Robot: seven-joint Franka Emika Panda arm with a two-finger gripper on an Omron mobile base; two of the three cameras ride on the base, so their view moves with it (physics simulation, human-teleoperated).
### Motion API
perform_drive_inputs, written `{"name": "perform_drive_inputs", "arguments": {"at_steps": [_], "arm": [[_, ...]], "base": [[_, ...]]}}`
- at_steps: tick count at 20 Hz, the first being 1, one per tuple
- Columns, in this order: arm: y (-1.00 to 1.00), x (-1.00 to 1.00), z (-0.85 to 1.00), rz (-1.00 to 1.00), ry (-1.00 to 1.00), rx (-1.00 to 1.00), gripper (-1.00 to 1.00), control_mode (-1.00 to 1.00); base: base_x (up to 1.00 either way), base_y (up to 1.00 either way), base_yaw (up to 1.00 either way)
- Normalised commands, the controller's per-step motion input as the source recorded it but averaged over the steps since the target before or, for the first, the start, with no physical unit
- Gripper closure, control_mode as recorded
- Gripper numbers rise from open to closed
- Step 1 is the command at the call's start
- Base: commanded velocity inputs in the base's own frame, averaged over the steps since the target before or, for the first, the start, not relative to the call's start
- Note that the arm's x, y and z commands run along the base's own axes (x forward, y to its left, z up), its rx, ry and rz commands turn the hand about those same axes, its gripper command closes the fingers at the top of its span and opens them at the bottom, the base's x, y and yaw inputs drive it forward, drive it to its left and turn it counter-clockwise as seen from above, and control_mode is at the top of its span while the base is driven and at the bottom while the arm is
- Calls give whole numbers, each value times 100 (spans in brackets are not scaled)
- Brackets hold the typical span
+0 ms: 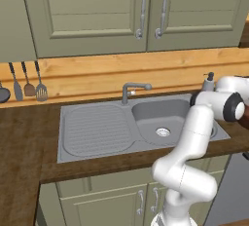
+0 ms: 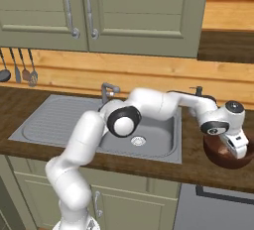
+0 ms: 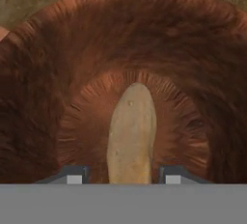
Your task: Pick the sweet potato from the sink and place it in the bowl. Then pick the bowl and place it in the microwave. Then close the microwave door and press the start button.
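Note:
The dark reddish-brown bowl (image 2: 223, 158) stands on the wooden counter just right of the sink (image 2: 149, 136). In the hand view its ribbed inside (image 3: 193, 73) surrounds the sweet potato (image 3: 131, 131), which lies on the bowl's bottom, pointing away from the hand. My gripper (image 3: 124, 175) reaches down into the bowl (image 2: 237, 148) with a fingertip on each side of the tuber. The jaws stand a little wider than it, with a visible gap on the left, so it is open. The sink basin (image 1: 160, 118) holds nothing but its drain. The microwave and its door are out of view.
A curved faucet (image 1: 133, 89) and a soap dispenser (image 1: 209, 81) stand behind the basin, and the ribbed drainboard (image 1: 95, 130) lies to its left. Utensils (image 1: 26, 86) hang on the wall at far left. Cabinet doors (image 1: 146, 10) are overhead.

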Motion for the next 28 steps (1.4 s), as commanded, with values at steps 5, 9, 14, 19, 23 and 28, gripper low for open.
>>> {"name": "perform_drive_inputs", "arguments": {"at_steps": [5,9,14,19,23,28], "arm": [[19,0,-1,-1,-1,0,-100,-100],[16,-1,37,-2,-8,0,-100,-100],[43,0,61,0,-7,0,-100,-100],[58,7,17,1,2,-1,-100,-100],[35,16,0,9,12,-6,-100,-100],[7,14,0,16,20,-8,-100,-100]], "base": [[0,0,0],[0,0,0],[0,0,0],[0,0,0],[0,0,0],[0,0,0]]}}
